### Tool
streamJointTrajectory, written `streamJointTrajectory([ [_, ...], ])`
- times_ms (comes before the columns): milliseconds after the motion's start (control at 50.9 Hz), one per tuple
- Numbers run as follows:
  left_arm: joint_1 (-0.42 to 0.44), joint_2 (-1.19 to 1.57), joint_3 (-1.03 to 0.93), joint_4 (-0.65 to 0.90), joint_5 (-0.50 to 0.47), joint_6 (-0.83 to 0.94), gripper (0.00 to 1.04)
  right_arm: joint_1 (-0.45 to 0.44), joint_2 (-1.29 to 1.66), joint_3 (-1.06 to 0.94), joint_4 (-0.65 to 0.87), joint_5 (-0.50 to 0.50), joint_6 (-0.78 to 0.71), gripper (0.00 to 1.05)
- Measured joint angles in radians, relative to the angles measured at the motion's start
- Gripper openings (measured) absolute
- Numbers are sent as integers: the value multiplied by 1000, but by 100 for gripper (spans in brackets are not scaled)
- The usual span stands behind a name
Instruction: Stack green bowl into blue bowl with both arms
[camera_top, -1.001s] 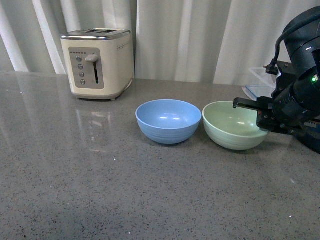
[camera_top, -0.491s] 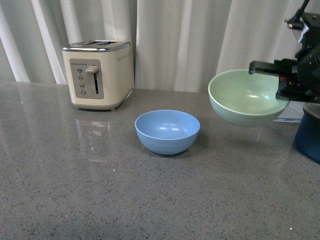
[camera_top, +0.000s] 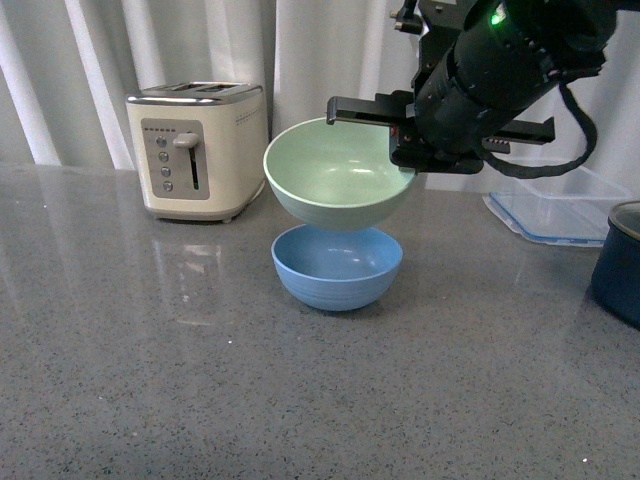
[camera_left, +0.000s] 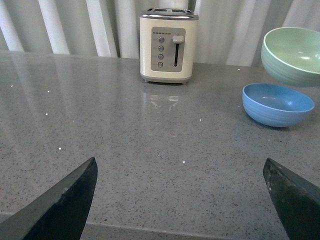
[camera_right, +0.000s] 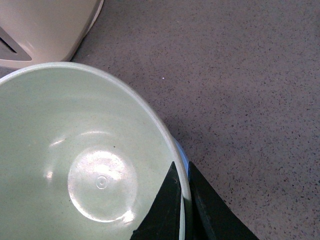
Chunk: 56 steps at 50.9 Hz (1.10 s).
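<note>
The green bowl (camera_top: 335, 178) hangs in the air directly above the blue bowl (camera_top: 337, 266), which sits on the grey counter (camera_top: 200, 380). My right gripper (camera_top: 402, 138) is shut on the green bowl's right rim, one finger inside and one outside, as the right wrist view (camera_right: 183, 200) shows. There the green bowl (camera_right: 75, 160) fills the lower left of the view and only a sliver of the blue bowl (camera_right: 183, 159) shows past its rim. My left gripper (camera_left: 182, 200) is open and empty, low over the counter's near edge, far from both bowls (camera_left: 292, 55) (camera_left: 277, 103).
A cream toaster (camera_top: 197, 137) stands at the back left by the curtain. A clear blue-rimmed container (camera_top: 555, 210) and a dark navy pot (camera_top: 620, 262) sit at the right.
My right arm has lifted the green bowl off the counter and carried it left, from beside the blue bowl to directly above it.
</note>
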Motion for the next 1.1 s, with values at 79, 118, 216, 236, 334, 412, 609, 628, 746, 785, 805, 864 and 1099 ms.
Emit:
streamJointTrajectory([
  [79, 0, 0, 0, 0, 0, 0, 98, 0, 53, 54, -25, 5, 3, 1],
  [118, 0, 0, 0, 0, 0, 0, 98, 0, 73, 74, -34, 10, 4, 1],
  [216, 0, 0, 0, 0, 0, 0, 98, 0, 125, 115, -48, 22, 7, 1],
  [236, 0, 0, 0, 0, 0, 0, 98, 0, 129, 119, -48, 23, 7, 1],
  [334, 0, 0, 0, 0, 0, 0, 98, 0, 172, 156, -72, 34, 17, 1],
  [412, 0, 0, 0, 0, 0, 0, 98, -2, 197, 177, -88, 38, 22, 1],
  [609, 0, 0, 0, 0, 0, 0, 98, -4, 221, 186, -113, 37, 23, 1],
  [628, 0, 0, 0, 0, 0, 0, 98, -4, 221, 187, -116, 37, 23, 1],
  [746, 0, 0, 0, 0, 0, 0, 98, -7, 219, 189, -107, 29, 24, 9],
  [785, 0, 0, 0, 0, 0, 0, 98, -9, 212, 182, -93, 21, 26, 16],
  [805, 0, 0, 0, 0, 0, 0, 98, -9, 205, 174, -85, 16, 27, 19],
  [864, 0, 0, 0, 0, 0, 0, 98, -11, 164, 137, -66, -13, 35, 32],
  [1099, 0, 0, 0, 0, 0, 0, 98, -39, -61, -51, 57, -127, 57, 66],
])
